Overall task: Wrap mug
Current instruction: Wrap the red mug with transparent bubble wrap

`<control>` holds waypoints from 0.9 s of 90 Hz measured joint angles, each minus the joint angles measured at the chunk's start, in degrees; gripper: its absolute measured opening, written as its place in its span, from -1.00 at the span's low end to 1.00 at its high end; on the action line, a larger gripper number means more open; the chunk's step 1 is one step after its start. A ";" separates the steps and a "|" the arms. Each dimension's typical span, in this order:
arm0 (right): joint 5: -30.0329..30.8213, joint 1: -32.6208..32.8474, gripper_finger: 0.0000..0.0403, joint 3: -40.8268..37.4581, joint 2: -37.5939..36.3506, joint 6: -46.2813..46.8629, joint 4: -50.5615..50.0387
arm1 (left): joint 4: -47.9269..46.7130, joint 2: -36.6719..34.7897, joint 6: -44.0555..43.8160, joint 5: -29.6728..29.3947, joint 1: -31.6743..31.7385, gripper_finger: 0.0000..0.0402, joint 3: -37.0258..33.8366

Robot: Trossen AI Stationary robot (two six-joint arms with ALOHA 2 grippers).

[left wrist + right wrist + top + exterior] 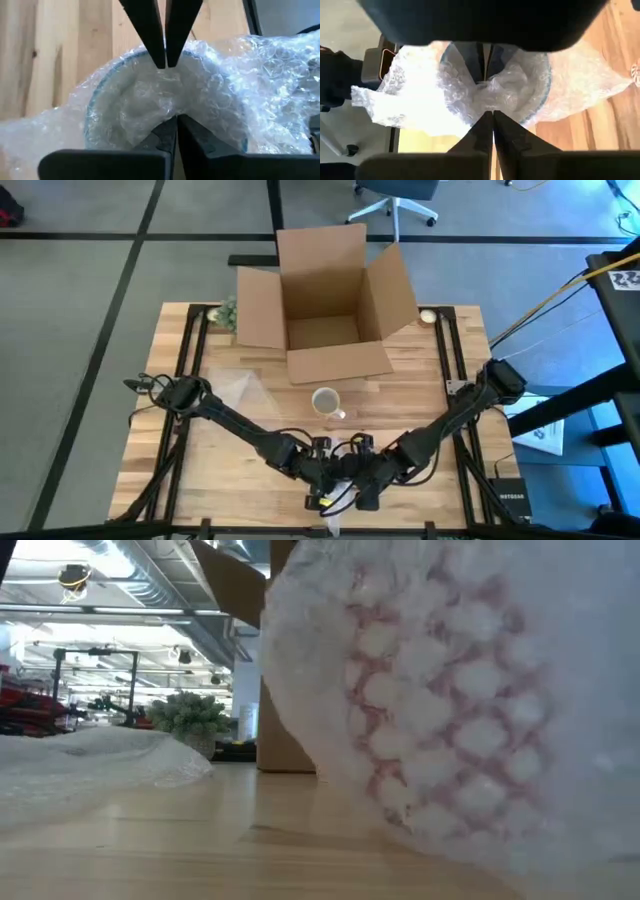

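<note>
Near the front edge of the table (420,395), the left gripper (167,92) and the right gripper (487,95) meet over one bundle: a mug (107,107) with a bluish rim, already swathed in bubble wrap (260,75). Each gripper's fingers are pressed together, pinching the wrap that has been pushed down into the mug's mouth. Judging by this, the wrapping of this mug looks close to done, with only loose ends left to tuck. A second mug (326,401) stands bare and upright at mid-table, just in front of the single open cardboard box (330,305), and a spare sheet of wrap (240,390) lies flat to its left. So the count is two mugs, one wrapped and one not, one box, and two arms.
</note>
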 joint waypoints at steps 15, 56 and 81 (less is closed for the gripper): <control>0.93 0.07 -1.00 1.79 -0.84 0.01 -2.74 | 0.15 0.00 0.73 -0.40 0.57 -1.00 0.00; 13.66 10.32 -1.00 5.13 -1.44 10.41 -6.66 | -2.77 -5.12 0.54 -1.24 0.82 -1.00 -0.01; 17.89 10.85 -1.00 4.22 4.21 6.42 6.50 | -5.79 -6.56 -1.02 -3.91 -0.25 -1.00 0.01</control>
